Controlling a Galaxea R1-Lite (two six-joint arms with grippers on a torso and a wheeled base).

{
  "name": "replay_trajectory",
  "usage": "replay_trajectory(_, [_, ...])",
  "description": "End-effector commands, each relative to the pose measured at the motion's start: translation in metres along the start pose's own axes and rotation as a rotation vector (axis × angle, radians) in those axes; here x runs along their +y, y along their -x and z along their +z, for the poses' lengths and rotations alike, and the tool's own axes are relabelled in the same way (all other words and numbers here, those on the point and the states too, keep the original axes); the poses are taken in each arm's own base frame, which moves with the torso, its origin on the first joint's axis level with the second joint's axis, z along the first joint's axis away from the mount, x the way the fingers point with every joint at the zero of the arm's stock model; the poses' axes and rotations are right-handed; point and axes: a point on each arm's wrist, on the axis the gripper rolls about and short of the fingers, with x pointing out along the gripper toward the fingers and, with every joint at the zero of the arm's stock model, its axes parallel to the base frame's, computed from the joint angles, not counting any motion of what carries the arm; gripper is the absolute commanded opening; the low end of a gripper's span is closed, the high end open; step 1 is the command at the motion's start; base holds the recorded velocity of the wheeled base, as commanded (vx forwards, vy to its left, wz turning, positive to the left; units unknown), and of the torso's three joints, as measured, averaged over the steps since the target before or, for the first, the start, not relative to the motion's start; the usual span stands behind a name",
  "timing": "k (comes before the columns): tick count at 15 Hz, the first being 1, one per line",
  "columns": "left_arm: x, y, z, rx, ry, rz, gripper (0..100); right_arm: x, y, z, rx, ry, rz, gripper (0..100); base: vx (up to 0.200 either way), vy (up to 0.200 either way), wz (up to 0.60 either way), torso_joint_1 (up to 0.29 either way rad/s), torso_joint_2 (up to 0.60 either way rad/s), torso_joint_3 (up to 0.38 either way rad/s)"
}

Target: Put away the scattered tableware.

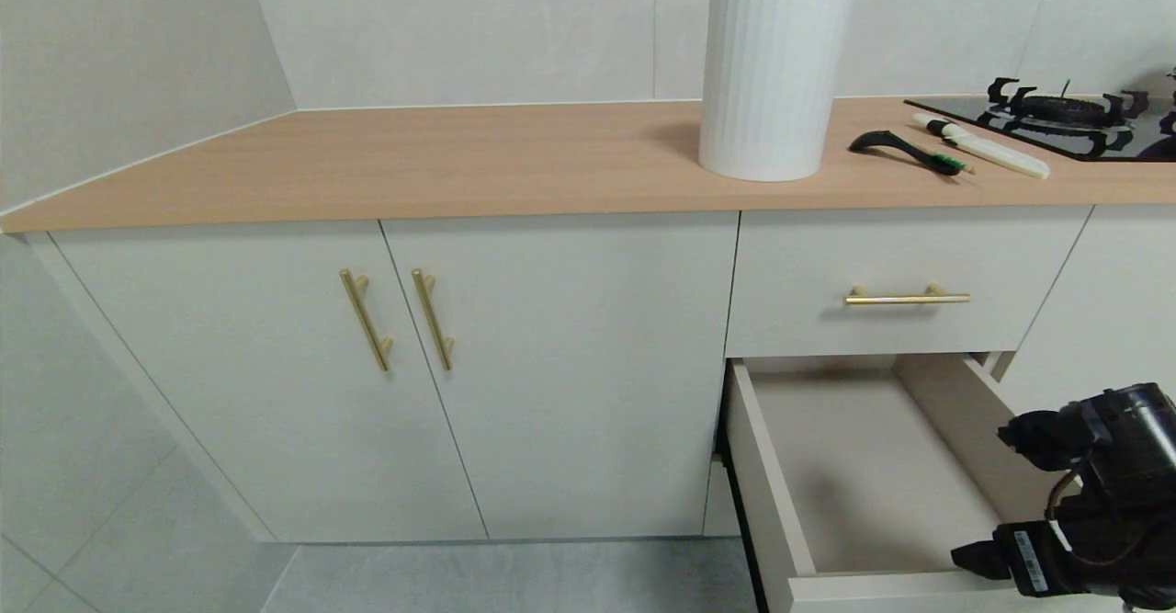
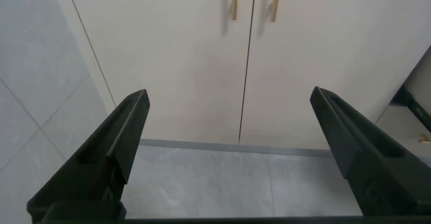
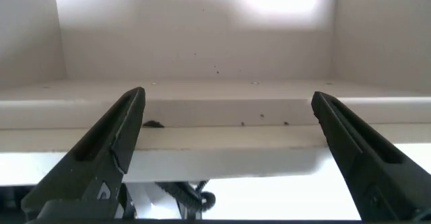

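Right gripper (image 3: 227,113) gaping empty at the front of the open drawer (image 1: 864,466), tableware (image 1: 905,152) lying well apart, up on the countertop (image 1: 459,163).

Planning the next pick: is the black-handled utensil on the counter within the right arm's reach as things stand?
Probably yes: the utensil lies uncovered on the counter, and the open right gripper only needs lifting from the drawer front.

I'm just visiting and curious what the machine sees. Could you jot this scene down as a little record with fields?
Countertop: wooden, white ribbed container standing on it
Tableware: black-handled utensil and white utensil lying beside the stove
Lower drawer: pulled out
Left end effector: open, facing the cabinet doors
Right end effector: open, facing into the drawer
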Motion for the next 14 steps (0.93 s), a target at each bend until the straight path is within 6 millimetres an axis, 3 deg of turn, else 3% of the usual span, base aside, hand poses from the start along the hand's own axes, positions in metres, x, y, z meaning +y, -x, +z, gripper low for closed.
replay_trajectory(1, [0.0,0.0,0.0,0.001,0.0,0.001,100,-0.004,0.016,-0.018,-0.025,-0.004,0.003,100,0.0,0.0,0.0,0.0,0.0,0.0])
replay_trajectory(6, [0.0,0.0,0.0,0.001,0.0,0.0,100,-0.005,0.029,-0.047,-0.025,0.017,0.024,100,0.0,0.0,0.0,0.0,0.0,0.0])
replay_trajectory(14, [0.0,0.0,0.0,0.001,0.0,0.001,100,-0.006,0.044,-0.066,0.034,0.053,0.034,100,0.0,0.0,0.0,0.0,0.0,0.0])
